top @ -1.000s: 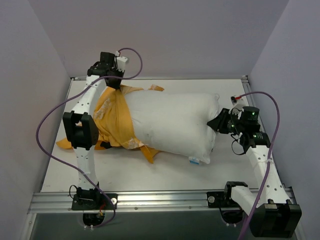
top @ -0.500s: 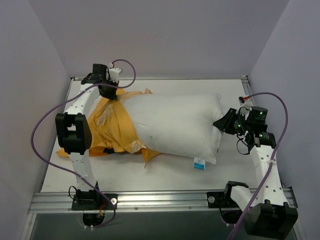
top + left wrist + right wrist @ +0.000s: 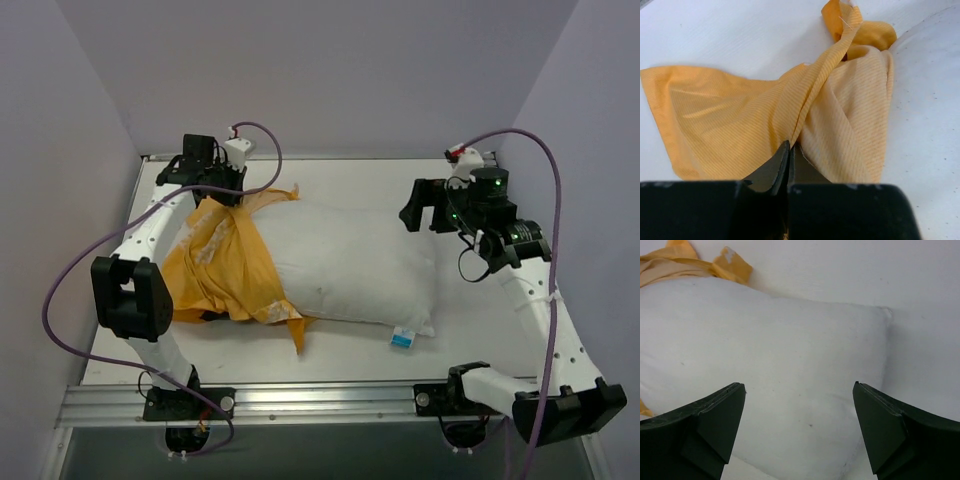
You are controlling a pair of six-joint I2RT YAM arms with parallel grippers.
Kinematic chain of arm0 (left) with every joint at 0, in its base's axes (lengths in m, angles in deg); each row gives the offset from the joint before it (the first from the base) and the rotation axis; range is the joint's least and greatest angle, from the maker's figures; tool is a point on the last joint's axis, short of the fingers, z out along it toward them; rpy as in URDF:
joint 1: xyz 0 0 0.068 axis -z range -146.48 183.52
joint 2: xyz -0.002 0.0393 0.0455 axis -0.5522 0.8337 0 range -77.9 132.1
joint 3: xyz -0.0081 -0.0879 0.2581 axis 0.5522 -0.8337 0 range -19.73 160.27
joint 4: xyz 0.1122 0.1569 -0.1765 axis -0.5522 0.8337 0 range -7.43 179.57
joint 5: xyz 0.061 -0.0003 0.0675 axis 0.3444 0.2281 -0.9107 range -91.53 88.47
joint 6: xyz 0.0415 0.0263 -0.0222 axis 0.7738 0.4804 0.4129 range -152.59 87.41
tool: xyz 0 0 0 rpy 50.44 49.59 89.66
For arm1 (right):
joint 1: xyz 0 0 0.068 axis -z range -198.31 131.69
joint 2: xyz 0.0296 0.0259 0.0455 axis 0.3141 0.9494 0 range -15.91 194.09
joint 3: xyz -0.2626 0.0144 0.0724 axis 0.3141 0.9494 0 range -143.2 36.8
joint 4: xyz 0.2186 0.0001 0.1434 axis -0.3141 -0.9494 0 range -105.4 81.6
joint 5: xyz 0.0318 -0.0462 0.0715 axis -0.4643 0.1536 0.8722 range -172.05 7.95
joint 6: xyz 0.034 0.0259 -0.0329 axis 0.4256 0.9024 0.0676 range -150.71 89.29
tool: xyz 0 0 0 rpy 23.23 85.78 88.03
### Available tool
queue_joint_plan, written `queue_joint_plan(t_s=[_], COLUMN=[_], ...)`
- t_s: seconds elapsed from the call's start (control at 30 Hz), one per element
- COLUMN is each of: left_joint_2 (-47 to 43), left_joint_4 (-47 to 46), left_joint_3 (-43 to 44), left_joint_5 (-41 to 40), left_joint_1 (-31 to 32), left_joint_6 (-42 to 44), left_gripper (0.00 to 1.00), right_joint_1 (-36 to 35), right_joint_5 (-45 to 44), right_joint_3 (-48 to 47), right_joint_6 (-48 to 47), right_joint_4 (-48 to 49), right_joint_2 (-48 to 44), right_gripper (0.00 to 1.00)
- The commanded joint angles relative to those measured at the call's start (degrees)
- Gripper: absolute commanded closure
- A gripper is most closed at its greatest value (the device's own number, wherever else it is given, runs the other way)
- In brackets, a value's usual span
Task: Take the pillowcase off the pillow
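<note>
Pinching a taut ridge of the pillowcase (image 3: 840, 95) between closed jaws, the left gripper (image 3: 789, 150) has the orange cover bunched just ahead of it, wrapped over only the end of the pillow (image 3: 350, 265) nearest it. The right gripper (image 3: 800, 390) hangs wide open above the opposite end, apparently clear of the white stuffing below — the likely weak point. With nothing anchored there, a pull could drag the whole pillow across the bench (image 3: 360, 180) instead of stripping it — or the thin pinch could slip.
</note>
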State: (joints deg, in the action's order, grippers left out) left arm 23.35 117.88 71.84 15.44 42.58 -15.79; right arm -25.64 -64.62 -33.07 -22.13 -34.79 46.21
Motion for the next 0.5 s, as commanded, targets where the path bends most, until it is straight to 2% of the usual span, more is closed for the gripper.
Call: queue_joint_plan(t_s=[0.0, 0.07, 0.13, 0.27, 0.4, 0.47], left_joint_2=[-2.11, -2.2, -2.2, -2.2, -2.2, -2.03], left_joint_4=[-1.48, -0.77, -0.33, -0.07, -0.5, -0.94], left_joint_3=[1.24, 2.2, 2.65, 2.74, 1.86, 1.68], left_joint_5=[2.45, 2.71, 2.54, 0.52, -0.27, -0.71], left_joint_1=[-0.36, -0.36, -0.27, -0.36, -0.53, -0.53], left_joint_6=[-1.33, -1.94, -2.29, -2.56, -2.3, -2.38], left_gripper=[0.98, 0.98, 0.98, 0.98, 0.98, 0.98], right_joint_1=[-10.72, -15.5, -19.54, -22.98, -28.08, -29.84], right_joint_5=[-3.01, -3.72, -0.66, 4.19, 4.45, 8.04], right_joint_3=[-5.88, -12.64, -19.65, -30.31, -35.77, -32.72], right_joint_6=[-4.27, -6.46, -10.33, -11.13, -10.6, -9.55], right_joint_4=[1.34, 2.13, 3.18, 6.09, 6.88, 11.25], right_joint_2=[8.76, 14.13, 22.75, 38.37, 48.77, 52.89], right_gripper=[0.06, 0.05, 0.04, 0.01, 0.0, 0.0])
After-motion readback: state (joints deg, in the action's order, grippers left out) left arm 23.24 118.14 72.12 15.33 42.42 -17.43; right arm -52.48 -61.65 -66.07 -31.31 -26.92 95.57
